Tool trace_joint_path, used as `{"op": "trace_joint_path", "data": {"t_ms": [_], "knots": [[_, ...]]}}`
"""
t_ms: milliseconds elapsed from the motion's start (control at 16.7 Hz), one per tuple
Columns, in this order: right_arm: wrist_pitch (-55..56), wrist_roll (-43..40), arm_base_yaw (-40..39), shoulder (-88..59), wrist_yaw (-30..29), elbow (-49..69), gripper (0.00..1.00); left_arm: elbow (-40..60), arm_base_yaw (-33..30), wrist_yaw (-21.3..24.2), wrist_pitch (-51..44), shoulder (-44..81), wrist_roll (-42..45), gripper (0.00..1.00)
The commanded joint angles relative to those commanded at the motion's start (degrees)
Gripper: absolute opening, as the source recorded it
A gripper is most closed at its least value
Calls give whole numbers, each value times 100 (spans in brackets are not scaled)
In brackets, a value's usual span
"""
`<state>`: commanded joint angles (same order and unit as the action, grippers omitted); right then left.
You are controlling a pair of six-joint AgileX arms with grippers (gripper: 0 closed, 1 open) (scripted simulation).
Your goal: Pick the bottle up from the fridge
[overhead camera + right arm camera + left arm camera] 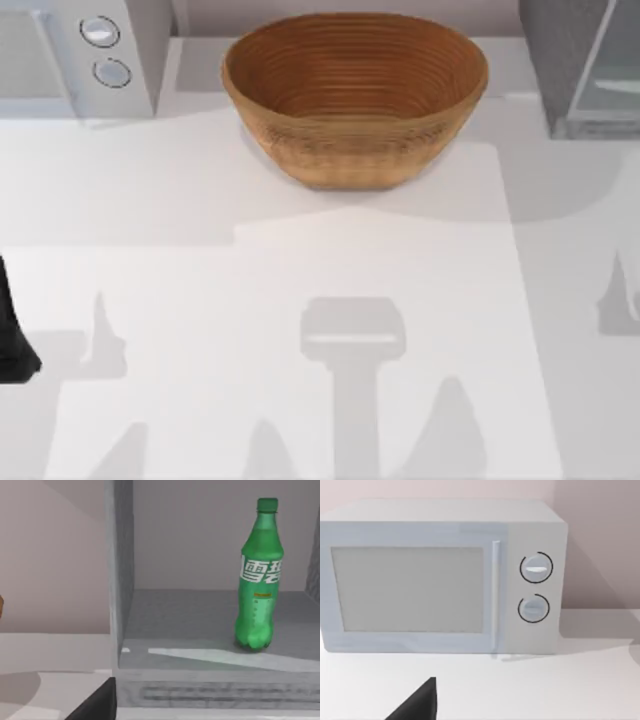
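**Two grippers and one green bottle in the fridge**

The right gripper shows as a dark bit low in the right wrist view, just in front of the open fridge. I cannot tell if it is apart or together. It holds nothing. The bottle stands straight up on the fridge floor, inside, well apart from the gripper. Its cap is on.

The left gripper is a dark bit in the left wrist view. I cannot tell its state either. It faces the white box with two round knobs.

From above, the left arm is at the table's left edge. The white box sits in the back left corner. The fridge sits in the back right corner. The basket sits between them at the back edge.
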<state>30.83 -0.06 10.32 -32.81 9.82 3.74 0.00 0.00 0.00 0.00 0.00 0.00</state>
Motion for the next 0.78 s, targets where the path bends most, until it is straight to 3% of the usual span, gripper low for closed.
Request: {"op": "trace_joint_path", "data": {"t_ms": [420, 780], "knots": [[3351, 60, 1108, -3961, 1069, 320, 100, 0, 0, 0, 0, 0, 0, 100], [5534, 100, 1814, -6338, 1757, 585, 100, 0, 0, 0, 0, 0, 0, 100]]}}
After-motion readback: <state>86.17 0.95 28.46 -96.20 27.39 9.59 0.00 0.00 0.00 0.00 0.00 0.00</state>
